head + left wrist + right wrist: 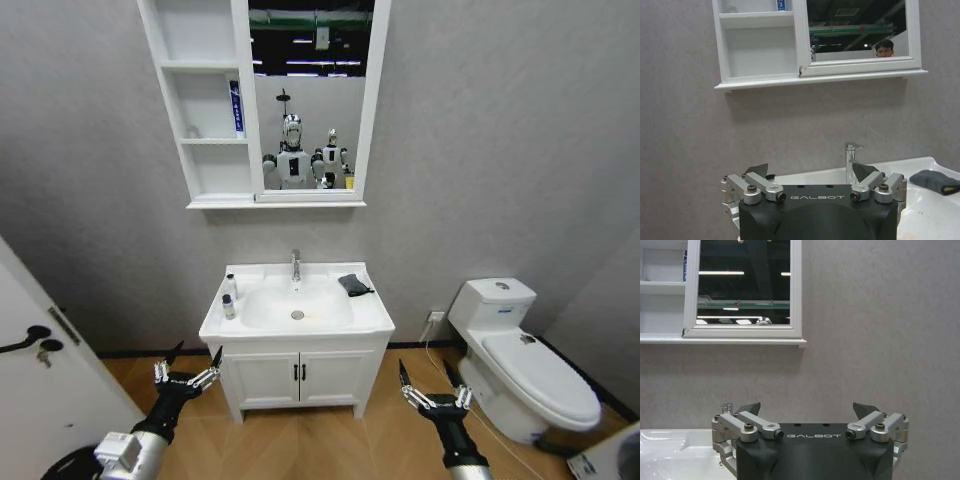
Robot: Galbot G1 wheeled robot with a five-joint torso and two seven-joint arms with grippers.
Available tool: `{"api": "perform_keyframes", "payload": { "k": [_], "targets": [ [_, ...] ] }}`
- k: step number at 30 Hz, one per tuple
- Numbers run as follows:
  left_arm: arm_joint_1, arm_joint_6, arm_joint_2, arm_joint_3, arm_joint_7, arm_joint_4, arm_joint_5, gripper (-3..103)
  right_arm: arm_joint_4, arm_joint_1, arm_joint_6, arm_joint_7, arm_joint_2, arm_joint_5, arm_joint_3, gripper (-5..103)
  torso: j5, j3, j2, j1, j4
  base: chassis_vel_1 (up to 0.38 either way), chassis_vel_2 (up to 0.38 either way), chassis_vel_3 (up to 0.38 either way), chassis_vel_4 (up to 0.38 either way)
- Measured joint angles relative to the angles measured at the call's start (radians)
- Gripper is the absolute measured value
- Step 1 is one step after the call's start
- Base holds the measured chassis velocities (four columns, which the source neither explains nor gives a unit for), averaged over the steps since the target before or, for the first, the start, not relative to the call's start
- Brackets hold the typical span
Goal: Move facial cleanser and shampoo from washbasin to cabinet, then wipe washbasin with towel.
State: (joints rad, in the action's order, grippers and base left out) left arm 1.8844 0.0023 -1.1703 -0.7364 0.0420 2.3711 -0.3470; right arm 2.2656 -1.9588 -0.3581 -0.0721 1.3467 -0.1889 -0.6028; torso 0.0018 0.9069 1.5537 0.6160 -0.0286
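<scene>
Washbasin (372, 318) contents are not yet touched. Nearest, the left gripper (187, 366) and the right gripper (432, 381) are held low before the vanity (297, 380), jaws apart, probably ready for reaching. Two bottles (229, 296) are placed on the basin's left edge, the towel (354, 285) on the far right. Farthest, the cabinet (208, 110) is mounted above.

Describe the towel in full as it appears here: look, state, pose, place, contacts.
The towel is a small dark grey, nearly black soft cloth, loosely bunched rather than folded flat. It lies on the flat rim of the washbasin, at its back right corner, to the right of the tap. It rests on the ceramic; neither gripper is near it.
</scene>
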Motion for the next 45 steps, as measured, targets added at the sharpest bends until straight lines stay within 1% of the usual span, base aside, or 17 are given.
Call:
{"api": "perform_keyframes", "payload": {
  "k": [1, 2, 5, 6, 9, 11, 13, 14, 17, 20, 23, 25, 27, 29, 31, 37, 45],
  "targets": [
    [0.0, 0.0, 0.0, 0.0, 0.0, 0.0, 0.0, 97, 0.0, 0.0, 0.0, 0.0, 0.0, 0.0, 0.0, 100, 0.0, 0.0, 0.0, 0.0, 0.0, -0.342, 0.356, 0.36, -0.39],
    [-0.003, 0.001, 0.0, 0.002, 0.0, -0.002, 0.0, 97, 0.0, 0.0, -0.016, 0.011, 0.0, 0.021, -0.002, 100, -0.0036, 0.0, 0.0, 0.0, -0.0006, -0.344, 0.296, 0.363, -0.33],
    [-0.008, 0.002, 0.0, 0.005, 0.0, -0.01, 0.0, 97, -0.001, -0.001, -0.029, 0.021, 0.0, 0.036, -0.002, 100, -0.0014, 0.0, 0.0, 0.0, -0.0005, -0.335, 0.295, 0.289, -0.312],
    [-0.018, 0.006, 0.001, 0.013, 0.0, -0.025, 0.0, 97, -0.002, -0.001, -0.032, 0.027, -0.001, 0.042, 0.002, 100, -0.0003, 0.0, 0.0, 0.001, 0.0005, -0.232, 0.294, 0.182, -0.145],
    [-0.048, 0.017, 0.015, 0.045, -0.001, -0.07, 0.001, 97, -0.008, -0.003, -0.034, 0.04, 0.0, 0.052, 0.011, 100, -0.0029, 0.0, 0.0, 0.001, -0.0012, -0.206, 0.142, 0.142, -0.077],
    [-0.065, 0.029, 0.032, 0.064, -0.005, -0.104, -0.008, 97, -0.021, -0.001, -0.035, 0.051, -0.005, 0.058, 0.015, 100, -0.0009, 0.0, 0.0, 0.001, -0.0003, -0.06, 0.039, -0.001, -0.027],
    [-0.085, 0.033, 0.045, 0.072, -0.01, -0.143, -0.013, 97, -0.03, 0.002, -0.036, 0.055, -0.009, 0.061, 0.017, 100, -0.002, 0.0, 0.0, 0.0, -0.001, 0.0, 0.0, 0.0, 0.0],
    [-0.111, 0.034, 0.054, 0.081, -0.014, -0.187, -0.015, 97, -0.038, 0.005, -0.037, 0.057, -0.015, 0.062, 0.018, 100, -0.0025, 0.0, 0.0, -0.001, -0.0004, 0.0, 0.0, 0.0, 0.0],
    [-0.134, 0.036, 0.058, 0.088, -0.016, -0.218, -0.016, 97, -0.044, 0.008, -0.037, 0.058, -0.021, 0.061, 0.02, 100, -0.0013, -0.001, 0.001, -0.002, -0.0003, 0.061, -0.02, -0.055, 0.037],
    [-0.261, 0.057, 0.071, 0.156, -0.005, -0.345, -0.03, 97, -0.063, 0.005, -0.051, 0.057, -0.025, 0.059, 0.013, 100, -0.0018, -0.001, 0.001, -0.002, -0.0005, 0.065, -0.048, -0.051, 0.059],
    [-0.283, 0.057, 0.072, 0.169, -0.002, -0.369, -0.029, 97, -0.068, 0.005, -0.053, 0.055, -0.025, 0.059, 0.01, 100, -0.0017, -0.001, 0.001, -0.002, -0.0007, 0.016, -0.015, -0.013, 0.017],
    [-0.353, 0.057, 0.072, 0.217, 0.002, -0.447, -0.029, 97, -0.075, 0.006, -0.057, 0.051, -0.023, 0.055, 0.001, 100, -0.0017, 0.0, 0.0, 0.0, -0.0006, 0.0, 0.0, 0.0, 0.0],
    [-0.374, 0.056, 0.071, 0.229, 0.005, -0.471, -0.029, 97, -0.075, 0.006, -0.057, 0.05, -0.022, 0.054, -0.002, 100, -0.0018, 0.0, 0.0, 0.0, -0.0006, 0.0, 0.0, 0.0, 0.0],
    [-0.393, 0.054, 0.069, 0.237, 0.01, -0.493, -0.03, 97, -0.076, 0.005, -0.057, 0.049, -0.021, 0.053, -0.004, 100, -0.0018, 0.0, 0.0, 0.0, -0.0006, 0.0, 0.0, 0.0, 0.0],
    [-0.435, 0.045, 0.054, 0.243, 0.043, -0.557, -0.023, 97, -0.077, 0.0, -0.064, 0.043, -0.018, 0.051, -0.011, 100, -0.0018, 0.0, 0.0, 0.0, -0.0006, 0.0, 0.0, 0.0, 0.0],
    [-0.441, 0.032, 0.035, 0.215, 0.091, -0.595, -0.008, 97, -0.083, 0.0, -0.072, 0.037, -0.016, 0.047, -0.015, 100, -0.0018, 0.0, 0.0, 0.0, -0.0002, 0.0, 0.0, 0.0, 0.0],
    [-0.525, 0.035, 0.027, 0.242, 0.114, -0.69, -0.022, 97, -0.087, 0.0, -0.072, 0.037, -0.013, 0.043, -0.015, 100, -0.0019, 0.0, 0.0, 0.0, -0.0006, 0.0, 0.0, 0.0, 0.0]
  ]
}}
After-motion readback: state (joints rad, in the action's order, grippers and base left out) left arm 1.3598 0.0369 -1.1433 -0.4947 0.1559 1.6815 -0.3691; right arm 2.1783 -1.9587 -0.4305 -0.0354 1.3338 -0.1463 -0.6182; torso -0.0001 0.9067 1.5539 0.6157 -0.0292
